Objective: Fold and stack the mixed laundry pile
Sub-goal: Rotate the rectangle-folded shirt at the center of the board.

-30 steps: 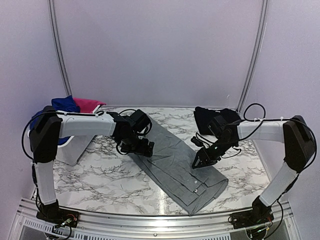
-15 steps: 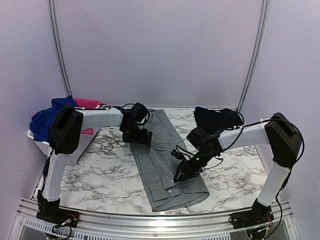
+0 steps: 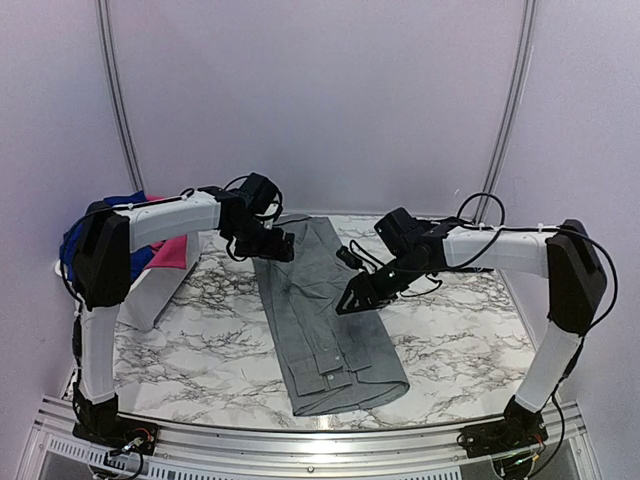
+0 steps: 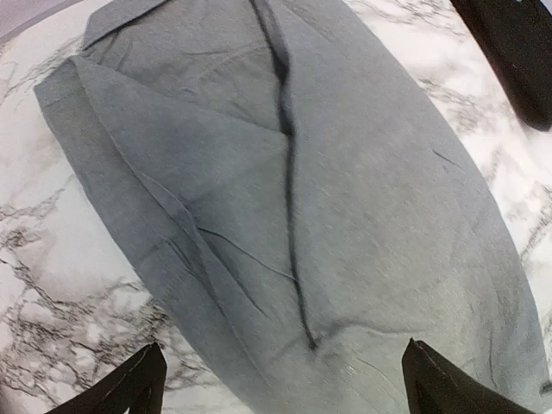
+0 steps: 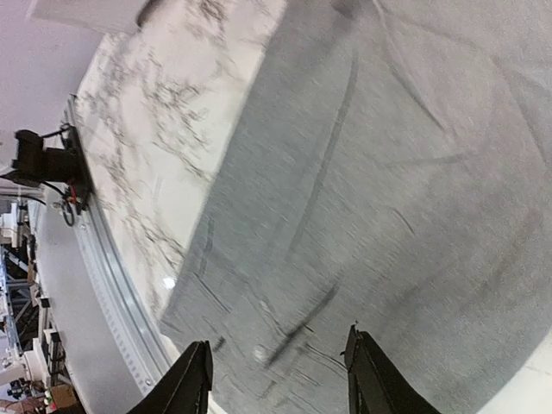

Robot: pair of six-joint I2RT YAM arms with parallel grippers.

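While the left gripper (image 3: 274,248) hovers with its jaws spread wide over the far end of the grey button shirt (image 3: 325,315), gripping nothing, the right gripper (image 3: 350,298) hangs with jaws parted and empty above the shirt's right edge. The shirt lies folded into a long strip on the marble table (image 3: 190,340), between the arms. A blue piece (image 3: 68,245) and a pink piece (image 3: 170,250) sit in the white basket (image 3: 150,300) at far left.

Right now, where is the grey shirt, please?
Top view: the grey shirt lies centrally, left gripper at its far-left corner, right gripper above its right edge.
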